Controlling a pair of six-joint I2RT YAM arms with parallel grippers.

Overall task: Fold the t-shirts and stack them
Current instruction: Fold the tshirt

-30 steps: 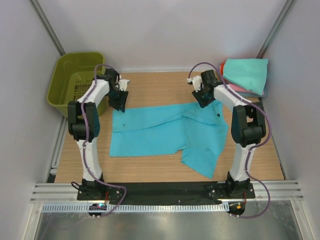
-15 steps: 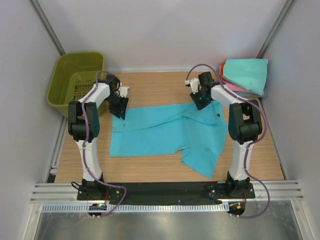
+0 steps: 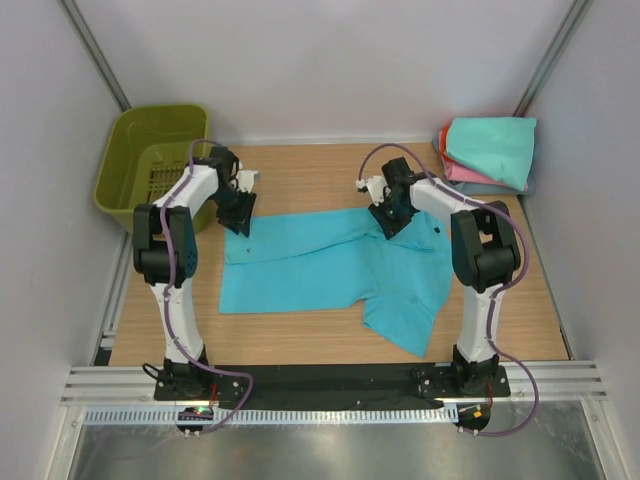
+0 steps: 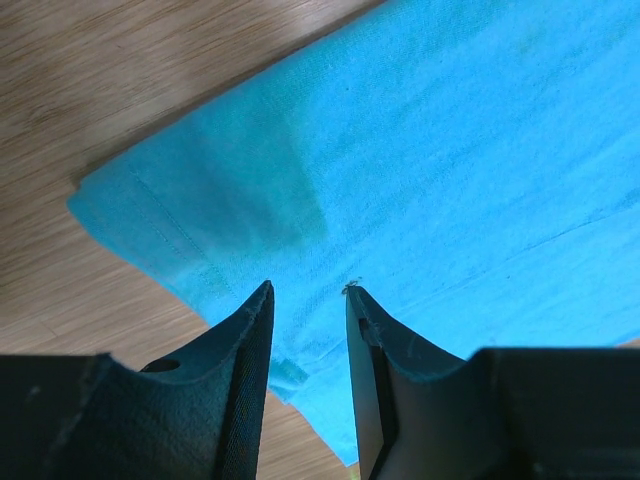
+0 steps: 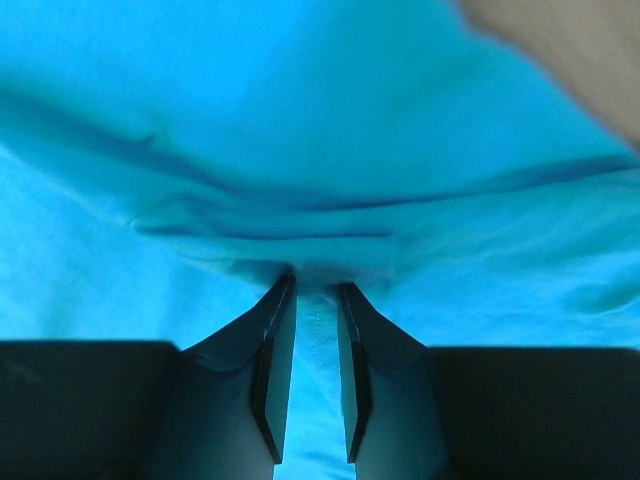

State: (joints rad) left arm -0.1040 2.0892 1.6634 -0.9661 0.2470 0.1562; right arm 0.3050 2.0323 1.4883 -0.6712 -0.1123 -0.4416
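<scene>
So, near edge: the arm bases [image 3: 186, 372] sit bolted side by side on a dark strip at the front of the table [image 3: 300, 170].
Mid-table: the turquoise t-shirt [image 3: 320, 265] lies spread on the wood, its body running left to right, with one flap reaching toward the near right.
Left gripper [image 4: 307, 290]: down at the shirt's far-left corner, jaws a little apart with the hemmed cloth lying under the tips (whether they nip it or only straddle it, I cannot tell).
Right gripper [image 5: 315, 288]: on the shirt's far edge, right of centre, jaws drawn close but still open over a raised ridge of turquoise cloth, with creases running out from the tips.
Far-left corner: the basket [image 3: 150, 165], olive-green and slotted, stands beside the left arm.
Far-right corner: a folded pile, well apart from the spread shirt, with the mint-teal shirt [image 3: 492, 145] on top, the pink shirt [image 3: 462, 172] under it, the grey-blue shirt [image 3: 505, 187] showing as a low edge, and the orange-red shirt [image 3: 442, 137] as a sliver at the left end.
</scene>
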